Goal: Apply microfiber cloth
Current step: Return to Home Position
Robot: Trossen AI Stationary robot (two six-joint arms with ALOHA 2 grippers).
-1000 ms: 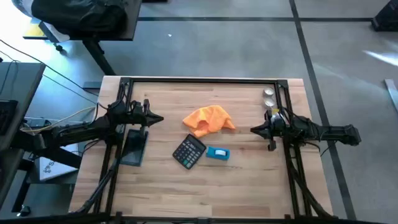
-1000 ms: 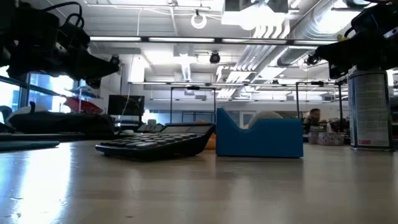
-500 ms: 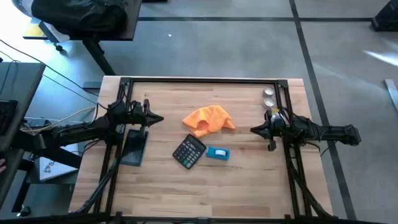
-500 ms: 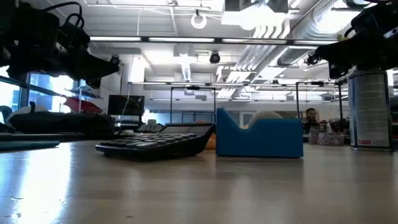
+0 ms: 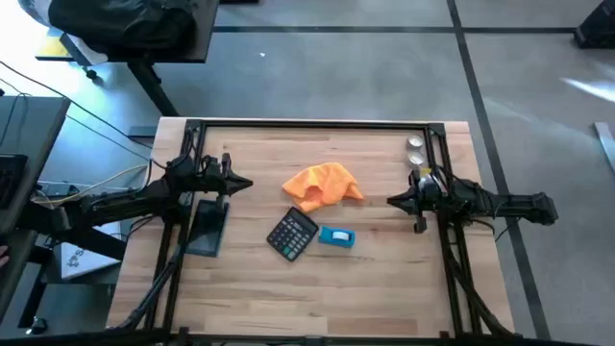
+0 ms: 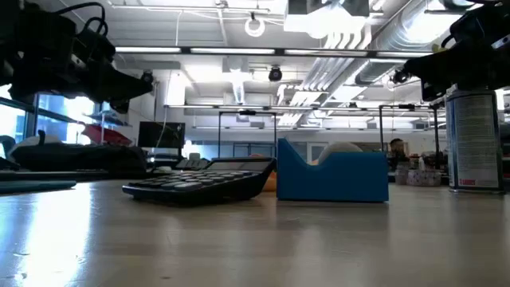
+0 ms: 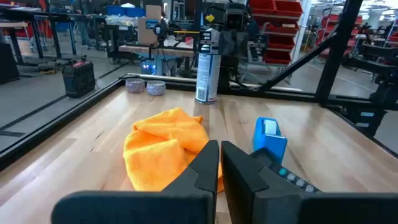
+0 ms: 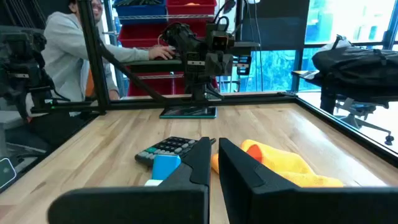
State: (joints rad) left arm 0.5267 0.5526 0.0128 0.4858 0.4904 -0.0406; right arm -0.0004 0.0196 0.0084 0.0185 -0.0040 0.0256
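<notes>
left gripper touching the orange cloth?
Apart. High view: bare table shows between the left gripper and the microfiber cloth.

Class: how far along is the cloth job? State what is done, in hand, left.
Done: the microfiber cloth lies crumpled on the table, let go. In hand: nothing; left gripper and right gripper hang shut at opposite sides, apart from it. Left: seemingly nothing.

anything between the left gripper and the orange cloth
Nothing visible: only bare tabletop between the left gripper and the microfiber cloth. The calculator and blue box lie off that line. The right gripper hangs beyond the cloth.
</notes>
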